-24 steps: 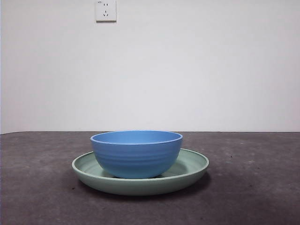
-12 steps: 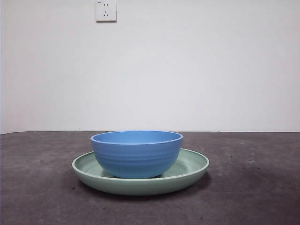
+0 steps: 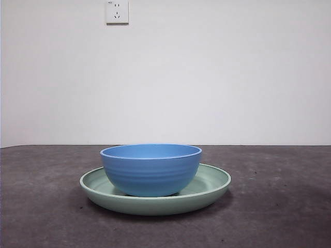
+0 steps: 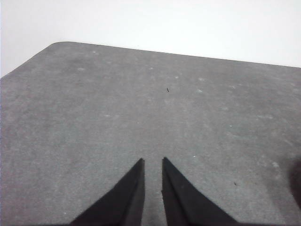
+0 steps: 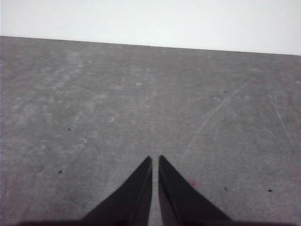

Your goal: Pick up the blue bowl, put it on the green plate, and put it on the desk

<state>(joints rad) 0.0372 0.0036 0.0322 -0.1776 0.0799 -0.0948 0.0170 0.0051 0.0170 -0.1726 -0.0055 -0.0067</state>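
The desk spans the whole front view. The green plate lies flat on it, midway between the side edges, toward the near edge. The blue bowl stands upright inside the plate, touching its floor — the placing step is judged complete. What is left, at most, is moving the arms back. Left gripper: jaws nearly together, holding nothing, over bare desk. Right gripper: jaws all but closed, holding nothing — neither wrist view shows bowl or plate.
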